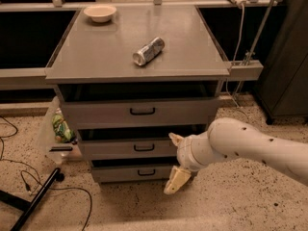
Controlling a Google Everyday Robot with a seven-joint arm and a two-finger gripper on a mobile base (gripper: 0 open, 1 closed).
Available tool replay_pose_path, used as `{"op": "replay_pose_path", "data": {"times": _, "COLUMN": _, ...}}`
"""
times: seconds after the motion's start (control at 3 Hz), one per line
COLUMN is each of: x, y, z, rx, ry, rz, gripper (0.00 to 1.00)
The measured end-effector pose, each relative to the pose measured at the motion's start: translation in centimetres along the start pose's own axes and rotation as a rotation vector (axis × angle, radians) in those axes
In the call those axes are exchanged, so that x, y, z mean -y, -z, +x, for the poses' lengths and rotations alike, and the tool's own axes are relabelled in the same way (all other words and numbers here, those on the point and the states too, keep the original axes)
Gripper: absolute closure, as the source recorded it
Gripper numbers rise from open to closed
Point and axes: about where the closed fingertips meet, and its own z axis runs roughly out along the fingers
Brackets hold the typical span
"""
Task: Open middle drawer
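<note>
The grey cabinet (139,57) has three stacked drawers. The middle drawer (110,149) has a small black bar handle (144,147) at its centre, and its front sits about level with the drawers above and below it. My gripper (175,160) is at the end of the white arm (250,146), which comes in from the right. It hangs in front of the right part of the middle and bottom drawer fronts, a little right of the handle. Its cream fingers (177,179) are spread open and hold nothing.
A silver can (148,51) lies on its side on the cabinet top, and a cream bowl (100,12) stands at the back left. A clear bag with green packets (60,126) leans against the cabinet's left side. A black stand leg and cables (38,196) lie on the floor at the left. A dark cabinet (288,57) stands at the right.
</note>
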Motion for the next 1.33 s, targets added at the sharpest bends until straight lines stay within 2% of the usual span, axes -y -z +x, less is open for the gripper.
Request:
{"op": "replay_pose_path", "data": {"times": 0.33, "x": -0.3, "y": -7.0, "z": 2.2, "rx": 0.052, "ry": 0.009, "rz": -0.066, "gripper": 0.00}}
{"op": "replay_pose_path", "data": {"times": 0.67, "x": -0.1, "y": -7.8, "z": 2.9, "rx": 0.060, "ry": 0.003, "rz": -0.058, "gripper": 0.00}}
{"op": "replay_pose_path", "data": {"times": 1.0, "x": 1.9, "y": -9.6, "z": 3.8, "rx": 0.086, "ry": 0.012, "rz": 0.010, "gripper": 0.00}}
{"op": "replay_pose_path", "data": {"times": 1.33, "x": 5.1, "y": -10.5, "z": 4.6, "rx": 0.077, "ry": 0.017, "rz": 0.111, "gripper": 0.00}}
